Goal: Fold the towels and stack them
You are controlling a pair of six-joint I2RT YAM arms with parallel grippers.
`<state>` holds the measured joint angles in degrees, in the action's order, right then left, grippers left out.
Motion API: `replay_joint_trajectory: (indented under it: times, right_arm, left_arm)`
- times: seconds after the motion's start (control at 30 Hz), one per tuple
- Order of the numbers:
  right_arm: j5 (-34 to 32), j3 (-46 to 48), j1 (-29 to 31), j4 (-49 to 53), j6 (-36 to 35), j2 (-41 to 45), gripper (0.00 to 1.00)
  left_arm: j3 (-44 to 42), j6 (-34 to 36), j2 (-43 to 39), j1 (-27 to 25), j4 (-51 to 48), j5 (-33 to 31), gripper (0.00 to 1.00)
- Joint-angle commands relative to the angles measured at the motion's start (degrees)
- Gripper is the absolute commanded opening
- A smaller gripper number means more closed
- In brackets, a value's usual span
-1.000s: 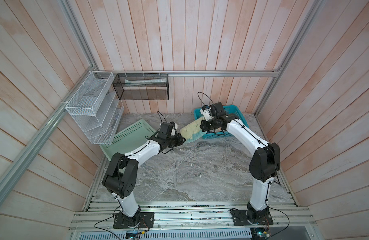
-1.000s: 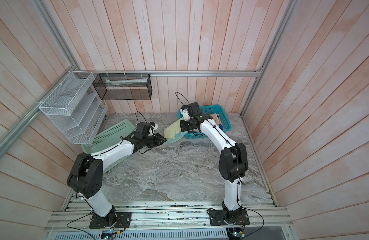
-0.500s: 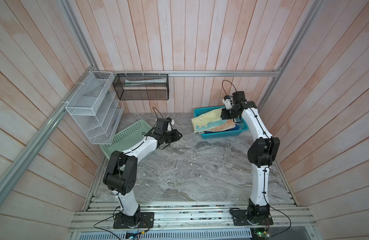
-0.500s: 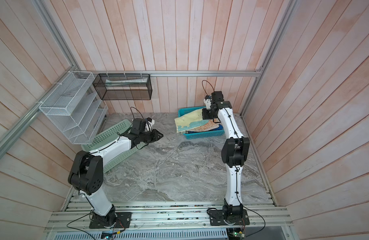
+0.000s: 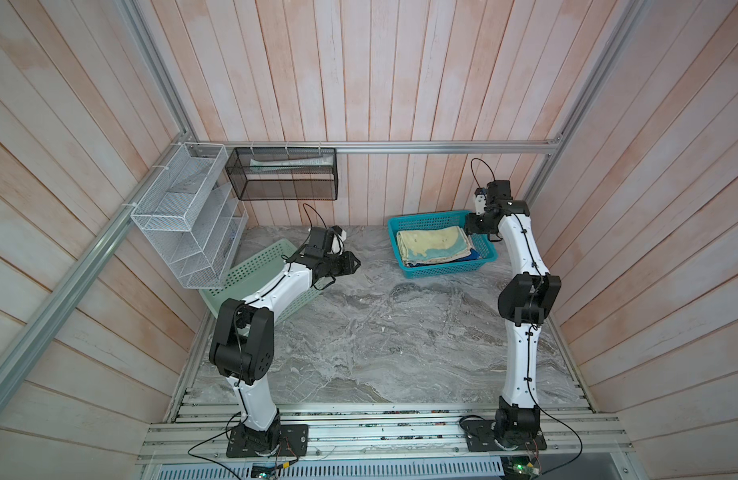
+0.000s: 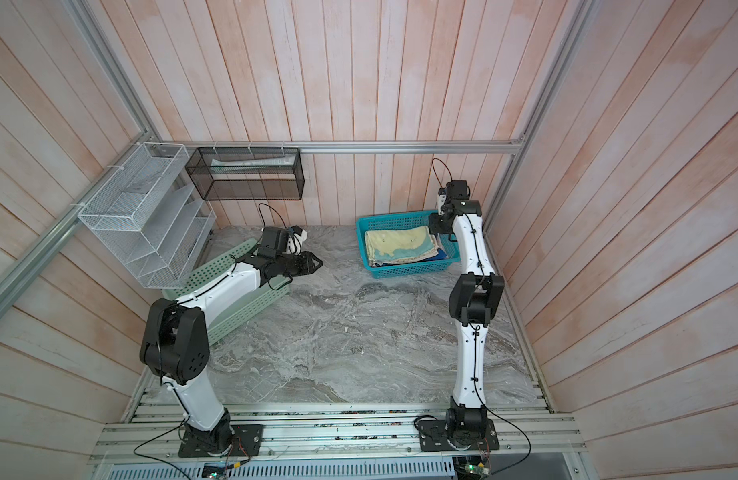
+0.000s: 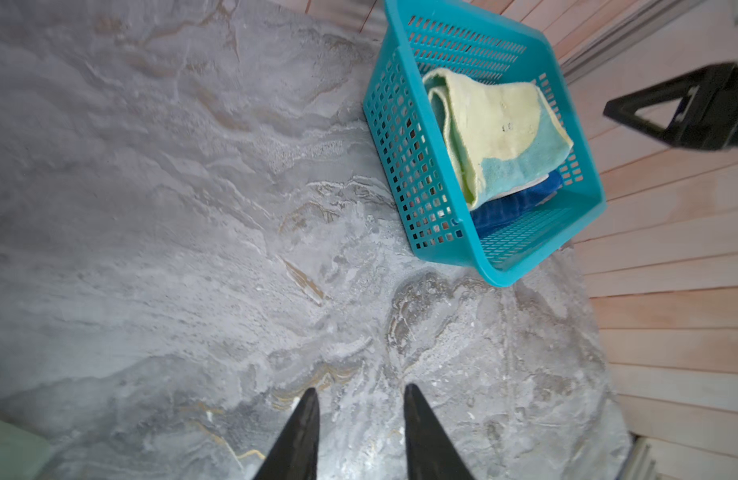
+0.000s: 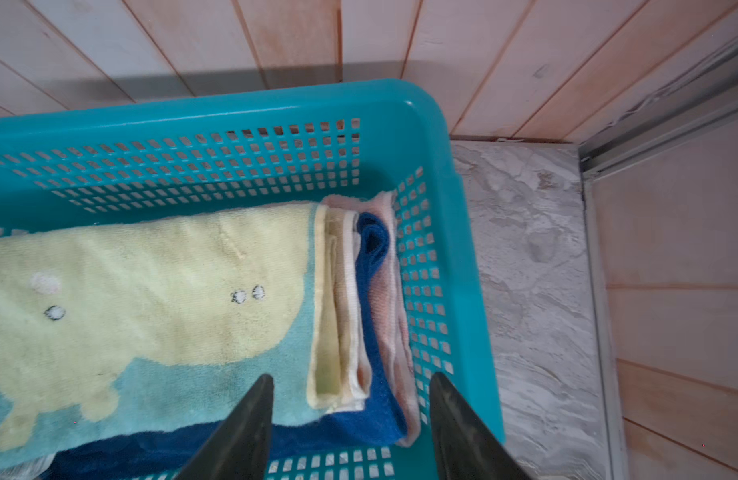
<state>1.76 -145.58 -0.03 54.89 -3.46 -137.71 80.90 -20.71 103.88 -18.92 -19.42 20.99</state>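
Folded towels lie stacked inside the teal basket (image 5: pixel 442 272) (image 6: pixel 409 270) (image 7: pixel 400 166) (image 8: pixel 192 112) at the back right. On top is the pale yellow towel (image 5: pixel 434 245) (image 6: pixel 400 245) (image 7: pixel 496 124) (image 8: pixel 151 291) with teal patches. Under it show a cream edge, the blue towel (image 7: pixel 508 203) (image 8: pixel 371 415) and the salmon-pink towel (image 8: pixel 390 316) against the basket wall. My right gripper (image 5: pixel 469 226) (image 6: pixel 436 226) (image 8: pixel 352 375) hangs open over the stack's right end, holding nothing. My left gripper (image 5: pixel 355 262) (image 6: pixel 319 262) (image 7: pixel 361 388) is open and empty above bare marble, well left of the basket.
A mint-green basket (image 5: pixel 259 266) (image 6: pixel 217 270) lies tilted under the left arm. A white wire rack (image 5: pixel 184 216) and a black mesh basket (image 5: pixel 282 178) hang on the back-left walls. Wooden walls close in on three sides of the marble table (image 5: pixel 380 332).
A second ago both grippers held the pale yellow towel over the table. The right one carried it into the teal basket and opened. The left one let go, drew back and opened.
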Motion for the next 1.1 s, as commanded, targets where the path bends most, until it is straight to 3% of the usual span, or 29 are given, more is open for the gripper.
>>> replay_joint_trajectory:
  times: [0.0, 0.07, 0.1, 0.13, 0.27, 0.47, 0.57, 0.7, 0.87, 1.07]
  right_arm:
    - [-3.1, 3.2, 0.54, -2.66, 0.07, 7.71, 0.61]
    - [-1.96, 7.03, 0.66, -3.8, -0.07, 10.89, 0.6]
    - [-0.97, 9.01, 0.81, -4.09, -0.73, 12.64, 0.6]
    - [-0.44, 11.29, 1.05, -4.43, -0.7, 14.26, 0.6]
    - [-0.22, 27.11, 1.46, -12.52, -0.93, 24.64, 0.59]
    - [0.02, 60.04, 1.47, -37.53, 2.71, 48.3, 0.62]
    - [-0.52, 75.02, 1.45, -49.8, 4.47, 60.9, 0.73]
    - [-0.54, 92.27, 1.39, -63.48, 3.54, 74.38, 0.98]
    - [-2.7, 109.62, 1.35, -76.38, 1.7, 85.84, 0.98]
    - [-13.18, 130.61, 1.36, -93.9, 2.74, 91.18, 0.98]
  left_arm:
    - [1.45, 6.23, -3.92, 0.03, -3.46, -5.03, 0.49]
    - [1.2, 7.47, -6.05, 0.06, -3.87, -7.03, 0.59]
    - [0.89, 8.05, -7.32, 0.05, -4.03, -8.09, 0.88]
    - [0.79, 8.66, -8.6, 0.02, -4.3, -9.14, 1.0]
    - [2.08, 11.42, -13.09, 0.11, -6.32, -12.97, 1.0]
    - [1.03, 15.96, -22.43, 0.19, -5.37, -21.78, 1.0]
    - [-4.4, 18.24, -29.28, 0.75, -0.84, -25.96, 1.0]
    - [-13.62, 19.15, -37.99, 2.42, 5.06, -32.3, 1.0]
    - [-30.07, 18.3, -47.92, 5.89, 16.45, -39.34, 1.0]
    - [-45.87, 16.65, -54.67, 9.21, 29.78, -47.8, 1.0]
